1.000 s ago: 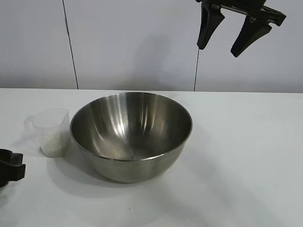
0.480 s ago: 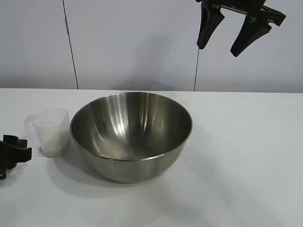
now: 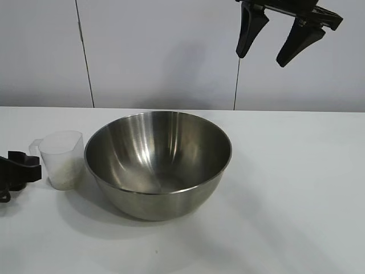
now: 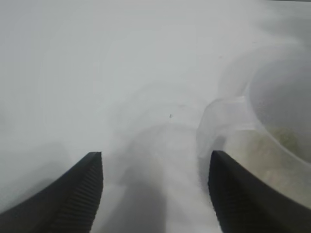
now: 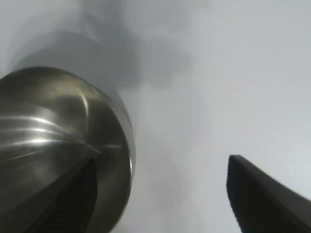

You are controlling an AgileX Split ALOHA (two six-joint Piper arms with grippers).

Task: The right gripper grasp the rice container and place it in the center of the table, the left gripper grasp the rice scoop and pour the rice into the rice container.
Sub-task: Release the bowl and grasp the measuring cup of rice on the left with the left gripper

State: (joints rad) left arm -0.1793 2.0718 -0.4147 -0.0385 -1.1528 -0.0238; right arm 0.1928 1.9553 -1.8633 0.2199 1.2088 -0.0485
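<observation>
Rice container (image 3: 158, 163) sits mid-worktop (image 3: 296, 188), rice scoop (image 3: 62, 159) touching its left side. Left tool (image 4: 155, 194) released, low beside the scoop. Right tool (image 3: 266, 54) released, high above.

No text, label, brand, number or sign can be read anywhere in these views. The rice container (image 3: 158, 164) shows only bare polished steel, and the rice scoop (image 3: 61, 159) shows no legible measuring marks on its translucent wall. The table (image 3: 296, 188) is plain white with no print.
</observation>
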